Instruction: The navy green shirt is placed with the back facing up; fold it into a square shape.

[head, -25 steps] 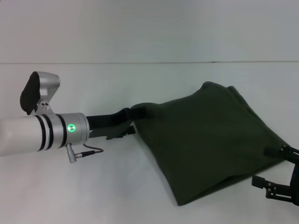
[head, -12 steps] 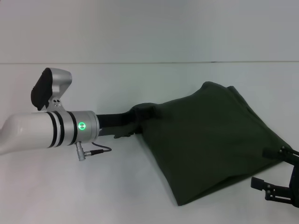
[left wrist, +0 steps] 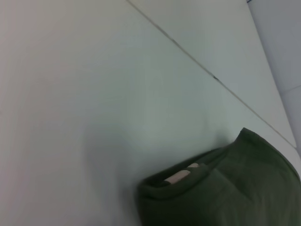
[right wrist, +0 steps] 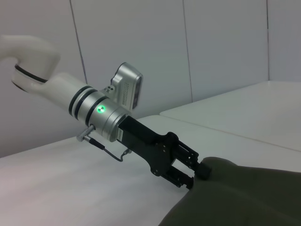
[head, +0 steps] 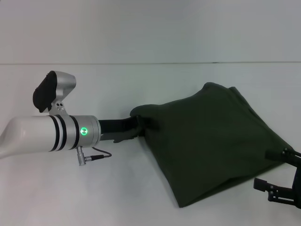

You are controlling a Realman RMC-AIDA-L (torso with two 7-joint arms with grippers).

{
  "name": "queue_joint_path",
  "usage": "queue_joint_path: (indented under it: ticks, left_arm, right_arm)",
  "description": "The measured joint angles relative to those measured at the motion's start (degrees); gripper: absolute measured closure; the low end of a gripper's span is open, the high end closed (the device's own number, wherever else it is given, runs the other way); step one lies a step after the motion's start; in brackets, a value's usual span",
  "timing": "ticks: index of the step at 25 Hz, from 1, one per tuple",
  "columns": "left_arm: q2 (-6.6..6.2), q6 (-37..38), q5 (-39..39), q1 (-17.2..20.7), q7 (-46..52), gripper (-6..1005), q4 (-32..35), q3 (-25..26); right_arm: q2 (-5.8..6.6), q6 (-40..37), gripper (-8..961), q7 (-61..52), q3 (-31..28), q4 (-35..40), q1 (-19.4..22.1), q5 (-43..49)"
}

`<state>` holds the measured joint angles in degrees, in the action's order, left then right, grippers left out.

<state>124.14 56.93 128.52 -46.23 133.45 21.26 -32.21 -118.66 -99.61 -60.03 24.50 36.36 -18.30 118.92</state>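
Lying on the white table (head: 141,188), the navy green shirt (head: 211,150) is seen on the right side of the scene. It is bunched into a rough slanted shape. Its long line runs from a far bump near the middle right down to a near corner at the bottom, and its wide flat face tips toward the right.

The left gripper (head: 136,126) is reached in from the left, low over the table, at the shirt's left edge. In the right wrist view its fingers (right wrist: 203,169) are still apart at the edge of the cloth (right wrist: 221,165), and that corner is not gripped yet. In the left wrist view a rolled hem of the shirt (left wrist: 225,188) is seen with a pale tag (left wrist: 178,177) on it.

The right gripper (head: 282,175) is low at the near right, at the shirt's right edge. Its dark fingers are spread apart, one at the cloth edge and one nearer. No cloth is held.
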Motion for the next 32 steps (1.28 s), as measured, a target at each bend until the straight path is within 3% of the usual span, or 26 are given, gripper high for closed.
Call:
queue_joint_path:
  ticks: [17,25,32]
  left_arm:
    - [0.05,0.49,-1.9,0.68,-3.11,899,-0.13,0.15]
    - [-0.29,0.64,-3.49,1.53,-4.57,959,0.19,0.09]
    - [-1.91,0.35,-3.59,3.86,-3.98,965,3.07,0.79]
  right_arm:
    - [-0.22,-0.25,49,0.0,0.02,0.32,-0.05,-0.01]
    - [-0.32,-0.25,48,0.0,0.02,0.45,-0.16,-0.01]
    - [-0.37,-0.29,48,0.0,-0.2,0.46,-0.38,-0.01]
